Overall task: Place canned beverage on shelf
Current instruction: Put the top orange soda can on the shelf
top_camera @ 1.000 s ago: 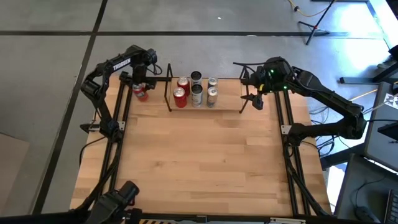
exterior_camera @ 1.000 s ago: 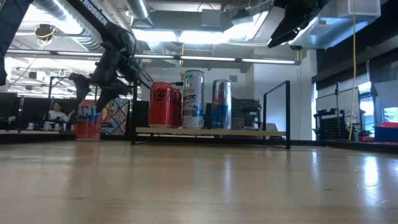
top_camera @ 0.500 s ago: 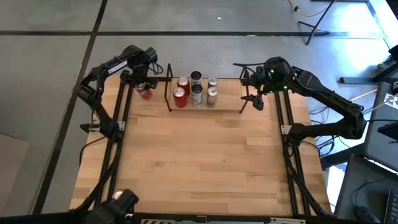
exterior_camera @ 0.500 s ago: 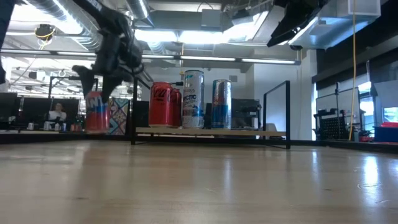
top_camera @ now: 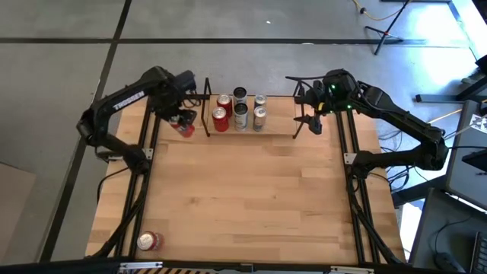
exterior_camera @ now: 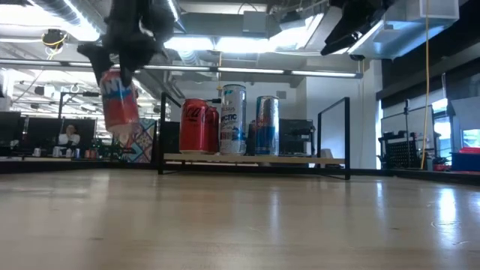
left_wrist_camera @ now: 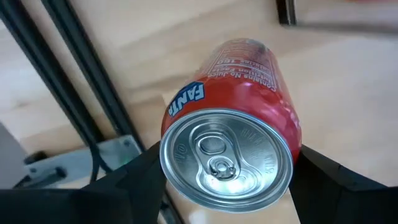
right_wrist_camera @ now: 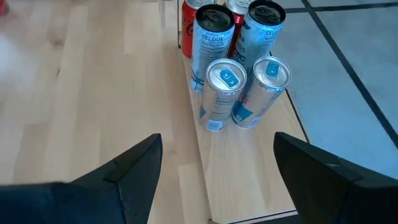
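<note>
Shelf (top_camera: 274,131) holds six cans (top_camera: 240,112) — left end effector (top_camera: 183,122) grips one Fanta can (left_wrist_camera: 239,140).

Left gripper (top_camera: 183,122) lifted Fanta can (exterior_camera: 117,100) off table, nearer shelf (top_camera: 275,131).

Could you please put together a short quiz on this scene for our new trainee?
1. True or false: the left hand holds the Fanta can clear of the table.
2. How many cans stand on the shelf?
3. The right hand is: A) gripping a can, B) open and empty beside the shelf.

Key: 1 true; 2 six; 3 B.
</note>
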Motion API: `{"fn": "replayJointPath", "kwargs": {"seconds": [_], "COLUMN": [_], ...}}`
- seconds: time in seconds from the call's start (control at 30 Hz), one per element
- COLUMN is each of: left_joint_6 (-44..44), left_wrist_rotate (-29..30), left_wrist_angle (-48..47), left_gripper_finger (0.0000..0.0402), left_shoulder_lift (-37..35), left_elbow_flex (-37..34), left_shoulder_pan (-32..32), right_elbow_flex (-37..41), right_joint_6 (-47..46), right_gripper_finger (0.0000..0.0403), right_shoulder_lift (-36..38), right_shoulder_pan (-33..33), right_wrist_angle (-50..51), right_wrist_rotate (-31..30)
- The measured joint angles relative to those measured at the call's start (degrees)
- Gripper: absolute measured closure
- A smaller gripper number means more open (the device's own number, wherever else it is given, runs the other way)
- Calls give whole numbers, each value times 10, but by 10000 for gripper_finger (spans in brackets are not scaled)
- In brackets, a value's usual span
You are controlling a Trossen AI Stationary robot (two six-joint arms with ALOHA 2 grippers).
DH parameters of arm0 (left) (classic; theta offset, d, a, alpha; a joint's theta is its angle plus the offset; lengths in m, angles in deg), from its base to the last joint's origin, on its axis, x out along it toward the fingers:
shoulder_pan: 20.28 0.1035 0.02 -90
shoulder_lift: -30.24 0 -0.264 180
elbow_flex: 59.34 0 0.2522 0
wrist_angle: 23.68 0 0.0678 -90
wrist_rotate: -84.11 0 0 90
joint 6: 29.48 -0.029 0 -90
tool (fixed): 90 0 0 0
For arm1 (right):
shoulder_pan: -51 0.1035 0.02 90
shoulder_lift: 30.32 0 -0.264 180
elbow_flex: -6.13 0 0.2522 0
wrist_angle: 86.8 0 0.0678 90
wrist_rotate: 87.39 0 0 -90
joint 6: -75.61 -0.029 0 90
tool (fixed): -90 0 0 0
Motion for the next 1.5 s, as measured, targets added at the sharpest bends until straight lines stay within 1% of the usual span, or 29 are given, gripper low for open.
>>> {"fn": "replayJointPath", "kwargs": {"seconds": [0.17,0.2,0.3,0.37,0.47,0.53,0.67,0.8,0.93,1.03,1.17,1.27,1.33,1.5], "left_joint_6": [39,49,83,111,157,187,222,245,258,261,270,271,271,273], "left_wrist_rotate": [-29,-31,-34,-33,-34,-27,-17,1,17,23,24,20,18,-16], "left_wrist_angle": [0,3,25,48,98,128,171,213,252,277,305,311,310,278], "left_gripper_finger": [145,145,145,144,144,144,144,144,144,144,144,144,144,144], "left_shoulder_lift": [-17,-16,-17,-17,-17,-11,11,49,97,132,165,167,167,167], "left_elbow_flex": [0,0,0,0,0,0,0,0,0,0,0,0,0,0], "left_shoulder_pan": [-113,-138,-211,-257,-314,-347,-400,-442,-476,-494,-507,-512,-513,-517], "right_elbow_flex": [0,0,0,0,0,0,0,0,0,0,0,0,0,0], "right_joint_6": [-69,-80,-116,-135,-162,-180,-218,-242,-265,-280,-298,-306,-307,-316], "right_gripper_finger": [110,110,110,110,110,110,110,110,110,110,110,110,110,110], "right_shoulder_lift": [0,0,0,-1,-6,-11,-26,-48,-81,-105,-139,-156,-166,-182], "right_shoulder_pan": [0,1,3,22,72,116,208,286,349,384,416,430,433,431], "right_wrist_angle": [1,3,5,3,-2,-14,-32,-43,-45,-49,-53,-53,-54,-55], "right_wrist_rotate": [2,8,54,61,43,19,-65,-134,-179,-208,-217,-217,-217,-216]}}
